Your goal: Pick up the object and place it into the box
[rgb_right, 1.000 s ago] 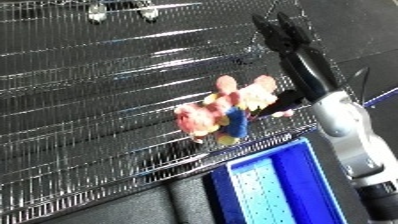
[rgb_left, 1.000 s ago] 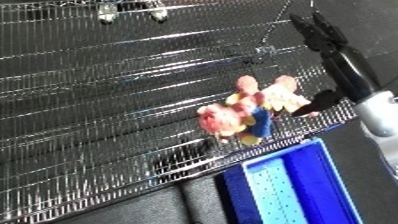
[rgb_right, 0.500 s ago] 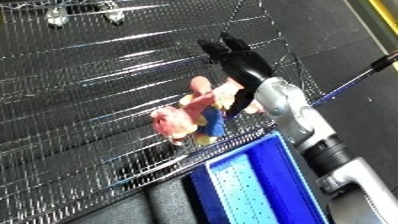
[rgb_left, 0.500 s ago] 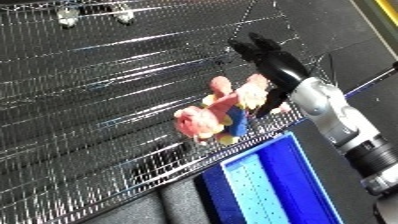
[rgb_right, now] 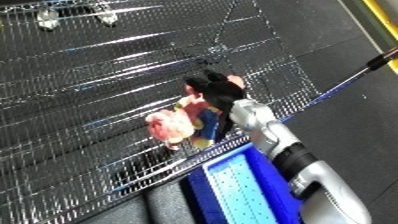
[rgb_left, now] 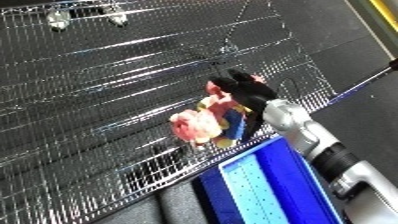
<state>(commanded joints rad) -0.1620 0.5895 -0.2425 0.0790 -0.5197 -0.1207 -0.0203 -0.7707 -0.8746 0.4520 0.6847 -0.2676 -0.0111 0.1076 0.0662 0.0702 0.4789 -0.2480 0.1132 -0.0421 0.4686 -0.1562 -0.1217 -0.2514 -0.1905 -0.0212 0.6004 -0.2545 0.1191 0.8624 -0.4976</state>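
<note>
Your right hand point(rgb_left: 242, 92) sits on the doll point(rgb_left: 209, 122), fingers curling over it; whether they've closed, I cannot tell. The doll lies on the mesh beside the bin point(rgb_left: 266, 185), unlifted.

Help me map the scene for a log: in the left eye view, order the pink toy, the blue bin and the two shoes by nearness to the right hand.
1. Pink toy: under and just left of the right hand.
2. Blue bin: below, at the lower edge.
3. Shoes: far upper left at the far edge of the wire mesh.
</note>
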